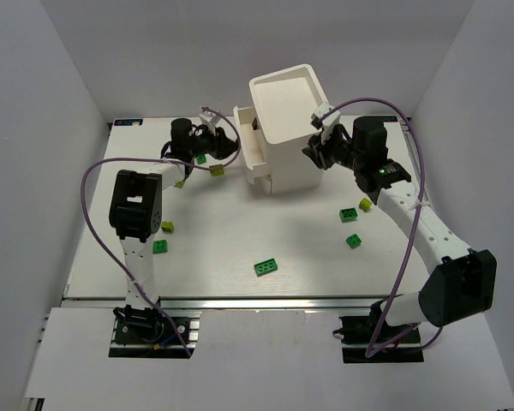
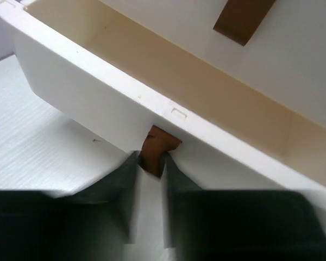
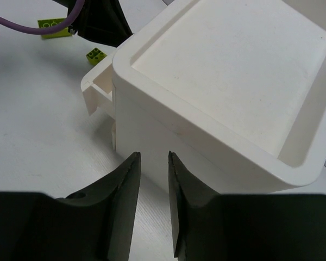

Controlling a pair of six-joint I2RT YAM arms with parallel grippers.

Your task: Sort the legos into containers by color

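Brown knob of the open drawer at the left pincer's tips

White table enclosed by plain white walls, evenly lit.

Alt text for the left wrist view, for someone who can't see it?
The left gripper has its two fingers close on either side of a brown knob; whether they pinch it is unclear. Just above, a white drawer is pulled out, its visible inside bare, and a second brown knob shows at the top.
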